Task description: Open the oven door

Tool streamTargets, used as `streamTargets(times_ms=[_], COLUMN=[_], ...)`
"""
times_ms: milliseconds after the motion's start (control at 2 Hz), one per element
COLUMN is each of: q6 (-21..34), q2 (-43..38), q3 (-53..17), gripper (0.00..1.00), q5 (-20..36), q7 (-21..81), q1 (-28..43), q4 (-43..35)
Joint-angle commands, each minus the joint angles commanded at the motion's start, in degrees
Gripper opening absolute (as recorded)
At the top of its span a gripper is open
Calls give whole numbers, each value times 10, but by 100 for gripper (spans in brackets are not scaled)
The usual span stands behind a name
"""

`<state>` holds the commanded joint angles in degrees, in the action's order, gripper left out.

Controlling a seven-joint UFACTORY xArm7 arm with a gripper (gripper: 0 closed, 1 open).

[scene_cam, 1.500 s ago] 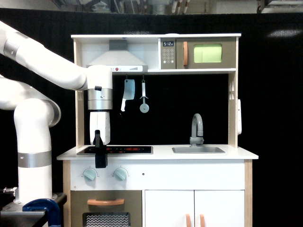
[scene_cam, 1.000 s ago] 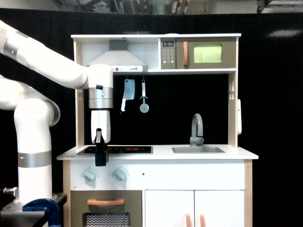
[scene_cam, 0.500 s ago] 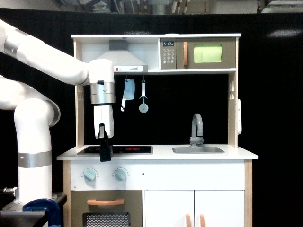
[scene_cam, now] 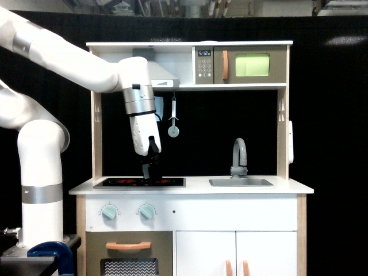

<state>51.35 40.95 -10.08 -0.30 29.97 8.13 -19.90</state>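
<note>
One view only, the exterior one, takes in the whole toy kitchen. Against the frame half a second before, the white arm [scene_cam: 86, 66] has swung toward the exterior view's right and lifted: its wrist now covers part of the hanging cleaver [scene_cam: 159, 106], which showed whole earlier. The gripper [scene_cam: 148, 172] has risen from the counter's front edge and now hangs tilted over the black stovetop [scene_cam: 167, 182], its dark fingers pointing down and slightly toward the exterior view's right. The fingers look close together with nothing between them, but whether the jaws are fully clenched I cannot tell at this size.

The microwave door [scene_cam: 250, 65] sits at the upper shelf on the exterior view's right, flush in its frame beside the keypad [scene_cam: 204, 65], its green window facing out and its vertical orange handle [scene_cam: 225, 64] at its near edge. It is unchanged from the earlier frames and well apart from the gripper. The pizza cutter [scene_cam: 173, 127], faucet [scene_cam: 238, 155] and sink [scene_cam: 240, 182] also stay as they were.
</note>
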Motion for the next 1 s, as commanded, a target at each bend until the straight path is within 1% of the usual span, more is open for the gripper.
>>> streamTargets(times_ms=[500,1000], q6=[15,156], q2=[-129,-278], q3=[-211,-383], gripper=[100,100], q5=[88,279], q7=[424,731], q1=[153,279], q4=[-128,-286])
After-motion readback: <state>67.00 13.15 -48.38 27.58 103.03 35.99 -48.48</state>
